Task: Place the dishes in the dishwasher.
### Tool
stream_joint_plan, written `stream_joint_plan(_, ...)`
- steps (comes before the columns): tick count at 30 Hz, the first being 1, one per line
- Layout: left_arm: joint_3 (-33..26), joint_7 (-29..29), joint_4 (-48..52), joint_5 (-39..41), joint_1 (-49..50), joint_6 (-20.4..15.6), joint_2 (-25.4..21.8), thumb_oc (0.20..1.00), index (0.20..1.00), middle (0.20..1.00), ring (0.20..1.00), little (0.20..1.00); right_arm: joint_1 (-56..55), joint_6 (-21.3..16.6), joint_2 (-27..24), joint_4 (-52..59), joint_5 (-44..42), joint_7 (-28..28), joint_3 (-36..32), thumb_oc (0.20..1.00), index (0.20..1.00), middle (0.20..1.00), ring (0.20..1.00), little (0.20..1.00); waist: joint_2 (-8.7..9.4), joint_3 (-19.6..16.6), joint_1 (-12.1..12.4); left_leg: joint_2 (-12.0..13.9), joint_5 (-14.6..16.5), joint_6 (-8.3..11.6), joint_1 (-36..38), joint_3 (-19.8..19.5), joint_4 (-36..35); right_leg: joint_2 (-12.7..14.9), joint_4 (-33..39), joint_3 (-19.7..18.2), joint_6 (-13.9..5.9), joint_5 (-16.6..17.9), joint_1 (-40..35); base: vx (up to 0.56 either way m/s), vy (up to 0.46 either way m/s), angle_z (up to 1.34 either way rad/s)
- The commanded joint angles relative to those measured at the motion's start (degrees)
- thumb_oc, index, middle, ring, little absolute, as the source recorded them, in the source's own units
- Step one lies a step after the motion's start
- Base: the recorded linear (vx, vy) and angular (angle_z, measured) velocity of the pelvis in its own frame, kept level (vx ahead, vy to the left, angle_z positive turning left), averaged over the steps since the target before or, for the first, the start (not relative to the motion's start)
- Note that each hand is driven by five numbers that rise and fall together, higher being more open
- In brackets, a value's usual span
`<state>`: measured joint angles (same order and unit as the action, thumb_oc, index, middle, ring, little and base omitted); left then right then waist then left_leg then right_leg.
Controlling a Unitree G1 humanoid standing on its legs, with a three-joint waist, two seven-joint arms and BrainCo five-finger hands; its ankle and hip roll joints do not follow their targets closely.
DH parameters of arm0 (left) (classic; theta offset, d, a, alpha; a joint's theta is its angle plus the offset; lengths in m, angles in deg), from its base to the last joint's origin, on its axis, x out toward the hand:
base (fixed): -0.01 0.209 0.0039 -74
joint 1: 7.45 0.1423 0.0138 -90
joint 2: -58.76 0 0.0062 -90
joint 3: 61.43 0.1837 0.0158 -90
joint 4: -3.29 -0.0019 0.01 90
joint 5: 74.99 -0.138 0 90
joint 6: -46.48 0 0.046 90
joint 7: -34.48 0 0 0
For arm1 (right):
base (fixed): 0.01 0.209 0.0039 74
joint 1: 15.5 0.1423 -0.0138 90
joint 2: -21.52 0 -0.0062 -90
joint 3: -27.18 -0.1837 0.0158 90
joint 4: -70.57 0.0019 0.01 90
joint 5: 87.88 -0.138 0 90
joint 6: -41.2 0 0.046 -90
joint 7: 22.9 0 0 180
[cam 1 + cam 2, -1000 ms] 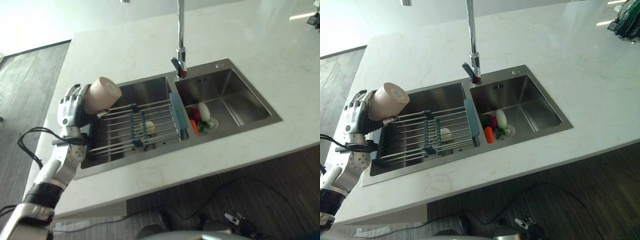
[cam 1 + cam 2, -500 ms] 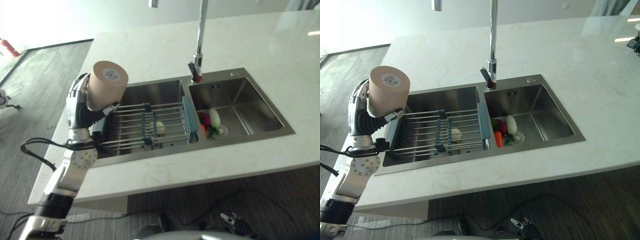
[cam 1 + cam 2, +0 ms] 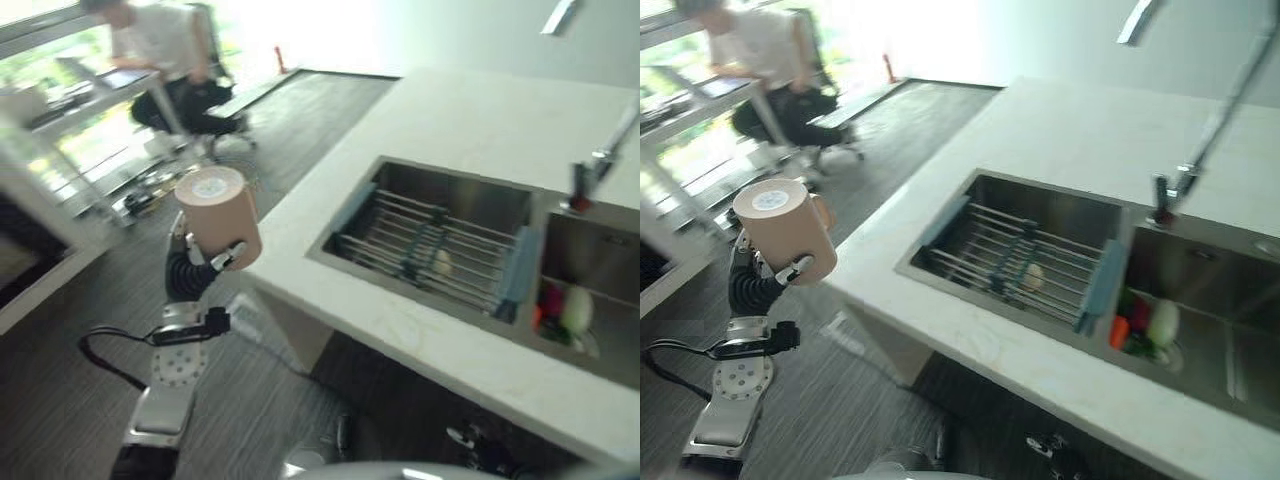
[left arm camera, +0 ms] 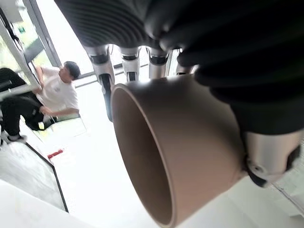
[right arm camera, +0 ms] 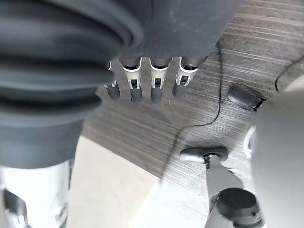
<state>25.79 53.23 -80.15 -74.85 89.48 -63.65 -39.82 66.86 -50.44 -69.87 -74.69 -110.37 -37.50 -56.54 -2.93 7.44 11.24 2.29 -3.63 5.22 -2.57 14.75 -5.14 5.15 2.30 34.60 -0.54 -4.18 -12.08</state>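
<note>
Swung clear of the sink since a second ago, the cup now hangs over the floor at the frame's left; the camera has turned too.

White marble-look counter (image 3: pixel 470 120) fills the upper right, holding a steel double sink (image 3: pixel 1070 210). A ribbed drying rack (image 3: pixel 440 250) with blue ends spans the nearer basin, a pale round item under its bars; the far basin at right holds a carrot, a white piece and greens (image 3: pixel 1145 330). Left hand (image 3: pixel 190 268) has fingers and thumb curled round the smooth beige cylindrical cup (image 3: pixel 218 215), held base-up. Right hand (image 5: pixel 147 80) hangs over grey wood-grain floor, fingers relaxed and empty. A seated person (image 3: pixel 760 60) shows upper left.
</note>
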Motion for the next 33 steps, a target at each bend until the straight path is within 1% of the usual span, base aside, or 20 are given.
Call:
stream_joint_plan(1,-4.2,-1.4,2.4,2.6,-6.3,-4.1,-2.7,0.2,0.2,0.2,0.2,0.2,2.7,-1.9,0.9,-0.9,-1.9,-0.3,-1.1,1.0,1.0,1.0,1.0,1.0,0.45,3.6,-3.6,7.3,-4.5,4.3,4.5,2.3,5.6,-0.4,1.1,-2.5,-4.36,2.8,0.1,-0.33,0.009,1.55)
stream_joint_plan(2,-3.9,-1.3,2.5,3.0,-6.2,-3.8,-2.7,0.2,0.2,0.2,0.2,0.2,2.8,-2.0,1.0,-0.8,-2.7,-0.8,-1.5,1.0,1.0,1.0,1.0,1.0,1.24,3.8,-4.0,5.6,-1.0,2.8,4.9,3.2,10.0,0.4,0.9,-2.0,-4.36,3.8,1.0,-0.25,0.014,1.65)
stream_joint_plan(5,-3.7,-2.2,2.2,4.9,-5.5,-3.9,-2.7,0.2,0.2,0.2,0.2,0.2,2.9,-2.4,1.6,-0.3,-3.5,-0.7,-1.8,1.0,1.0,1.0,1.0,1.0,2.41,3.3,-4.3,1.3,6.5,-0.3,5.9,4.4,16.6,1.8,0.5,-0.8,-4.5,5.2,2.8,-0.23,0.019,0.72)
stream_joint_plan(6,-3.3,-4.1,1.9,5.9,-5.7,-4.4,-2.7,0.2,0.2,0.2,0.2,0.2,2.5,-2.6,2.0,0.2,-4.9,0.3,-2.0,1.0,1.0,1.0,1.0,1.0,2.49,2.8,-4.8,0.0,8.6,-0.88,7.0,6.1,18.4,1.9,0.7,1.1,-4.63,6.0,3.4,-0.25,0.017,1.17)
stream_joint_plan(8,-1.7,-7.0,0.4,7.3,-6.9,-6.0,-3.0,0.2,0.2,0.2,0.2,0.2,1.4,-3.2,2.5,0.8,-7.4,2.0,-2.3,1.0,1.0,1.0,1.0,1.0,1.7,2.0,-6.5,-1.8,9.8,-1.02,10.8,8.1,16.7,2.2,-0.1,4.3,-4.89,7.5,4.9,-0.29,0.177,2.39)
stream_joint_plan(9,0.1,-7.6,-0.8,7.4,-8.4,-6.8,-3.1,0.2,0.2,0.2,0.2,0.2,0.9,-4.0,2.9,1.3,-8.3,3.1,-2.9,1.0,1.0,1.0,1.0,1.0,0.28,1.4,-8.6,-3.9,11.3,-2.11,15.0,8.6,9.7,3.3,-3.2,6.3,-5.7,8.7,8.2,-0.32,0.411,2.57)
stream_joint_plan(10,0.9,-7.4,-1.5,7.7,-8.8,-7.2,-3.5,0.2,0.2,0.2,0.2,0.2,0.9,-4.5,3.2,1.4,-8.3,3.7,-3.2,1.0,1.0,1.0,1.0,1.0,-0.32,1.3,-9.8,-4.5,11.4,-3.02,16.8,8.1,4.9,4.5,-5.5,6.4,-6.52,9.4,10.7,-0.24,0.4,1.45)
stream_joint_plan(12,1.4,-7.1,-2.1,8.1,-8.7,-7.2,-4.0,0.2,0.2,0.2,0.2,0.2,1.6,-4.0,3.4,1.4,-8.9,4.1,-3.6,1.0,1.0,1.0,1.0,1.0,-0.52,1.7,-9.8,-5.6,11.4,-4.33,17.0,4.4,2.5,5.1,-7.0,4.2,-7.61,10.1,12.9,-0.13,0.22,1.42)
stream_joint_plan(13,1.6,-7.4,-2.6,8.0,-8.6,-7.8,-4.2,0.2,0.2,0.2,0.2,0.2,2.1,-3.9,3.7,1.1,-10.0,4.3,-3.8,1.0,1.0,1.0,1.0,1.0,-0.39,1.9,-9.4,-5.7,11.4,-5.07,16.8,3.6,1.7,6.1,-7.6,3.7,-8.37,10.9,13.6,-0.13,0.172,0.67)
stream_joint_plan(15,1.6,-7.1,-2.8,7.3,-8.6,-8.3,-4.4,0.2,0.2,0.2,0.2,0.2,2.4,-3.7,3.8,1.0,-9.5,4.4,-3.7,1.0,1.0,1.0,1.0,1.0,-0.37,2.0,-9.1,-5.7,11.2,-5.51,16.8,3.0,0.9,6.7,-8.3,3.4,-8.77,11.2,14.0,-0.12,0.151,-0.03)
stream_joint_plan(16,1.6,-7.1,-2.9,6.7,-8.5,-8.5,-4.5,0.2,0.2,0.2,0.2,0.2,2.6,-3.5,4.1,1.1,-8.7,4.7,-3.5,1.0,1.0,1.0,1.0,1.0,-0.36,2.2,-8.8,-5.8,11.2,-5.99,16.7,3.0,0.4,7.7,-9.4,3.4,-9.37,11.7,14.5,-0.11,0.136,0.2)
stream_joint_plan(19,1.8,-7.7,-2.4,6.4,-8.6,-8.0,-4.7,0.2,0.2,0.2,0.2,0.2,2.7,-3.6,4.4,0.9,-9.5,4.7,-3.5,1.0,1.0,1.0,1.0,1.0,-0.09,2.4,-8.8,-5.8,11.3,-6.93,16.6,3.7,0.3,9.1,-12.4,2.8,-10.39,12.5,15.1,-0.13,0.155,-0.07)
stream_joint_plan(22,2.5,-7.3,-2.0,5.0,-9.4,-7.6,-4.9,0.2,0.2,0.2,0.2,0.2,2.4,-3.3,4.4,1.3,-9.3,4.4,-3.7,1.0,1.0,1.0,1.0,1.0,0.16,2.5,-9.5,-6.0,11.5,-7.77,16.5,3.4,0.4,9.9,-15.7,0.2,-10.84,12.3,15.9,-0.09,0.108,-0.06)
stream_joint_plan(23,3.0,-7.2,-2.0,4.6,-9.7,-7.4,-5.1,0.2,0.2,0.2,0.2,0.2,2.2,-3.2,4.4,1.4,-9.1,4.3,-3.7,1.0,1.0,1.0,1.0,1.0,0.23,2.6,-9.9,-6.0,11.4,-8.13,16.3,3.0,0.4,10.0,-17.2,-1.8,-10.77,11.6,16.1,-0.05,0.025,-0.19)
stream_joint_plan(24,4.4,-7.6,-2.7,4.8,-11.0,-6.7,-5.5,0.2,0.2,0.2,0.2,0.2,1.7,-3.3,4.5,1.1,-9.5,4.0,-4.1,1.0,1.0,1.0,1.0,1.0,0.48,2.8,-11.5,-5.9,11.3,-8.79,15.5,0.8,1.4,8.7,-19.9,-9.5,-10.17,9.2,16.8,-0.02,-0.018,-0.08)
stream_joint_plan(25,5.2,-7.8,-3.2,5.1,-11.6,-6.3,-5.7,0.2,0.2,0.2,0.2,0.2,1.6,-3.3,4.5,0.7,-9.8,3.8,-4.2,1.0,1.0,1.0,1.0,1.0,0.64,2.9,-12.4,-5.6,11.2,-8.97,15.1,-0.3,1.8,7.4,-20.2,-13.2,-9.95,8.2,16.6,0.01,-0.058,0.25)
stream_joint_plan(26,5.8,-7.8,-3.7,5.1,-12.1,-6.2,-5.7,0.2,0.2,0.2,0.2,0.2,1.5,-3.4,4.6,0.3,-10.0,3.7,-4.3,1.0,1.0,1.0,1.0,1.0,0.82,3.0,-12.9,-5.5,11.2,-9.04,14.9,-0.9,2.2,6.6,-20.3,-15.7,-9.81,7.3,16.4,0.01,-0.236,1.05)
stream_joint_plan(27,8.9,-7.8,-6.5,4.5,-14.1,-8.0,-5.4,0.2,0.2,0.2,0.2,0.2,1.6,-4.5,4.3,-1.3,-11.4,2.7,-4.5,1.0,1.0,1.0,1.0,1.0,2.02,3.2,-14.9,-4.4,9.5,-8.76,13.3,-3.4,4.1,2.8,-13.9,-24.2,-8.25,6.1,12.4,0.02,-0.259,1.15)
stream_joint_plan(29,9.0,-7.1,-6.8,3.6,-14.2,-7.9,-5.1,0.2,0.2,0.2,0.2,0.2,1.8,-4.7,4.0,-1.7,-10.3,1.8,-4.0,1.0,1.0,1.0,1.0,1.0,2.25,2.8,-14.5,-3.9,9.3,-8.01,13.1,-3.1,4.3,2.1,-10.3,-23.7,-7.45,4.7,9.9,0.03,-0.217,1.53)
stream_joint_plan(33,7.5,-7.7,-5.0,4.6,-12.8,-5.7,-5.2,0.2,0.2,0.2,0.2,0.2,3.5,-3.3,3.2,-1.8,-7.7,0.7,-1.9,1.0,1.0,1.0,1.0,1.0,2.9,1.5,-12.2,-2.6,8.8,-6.0,12.8,-1.6,4.7,1.3,-4.4,-20.7,-6.54,4.4,6.0,0.05,-0.217,0.44)
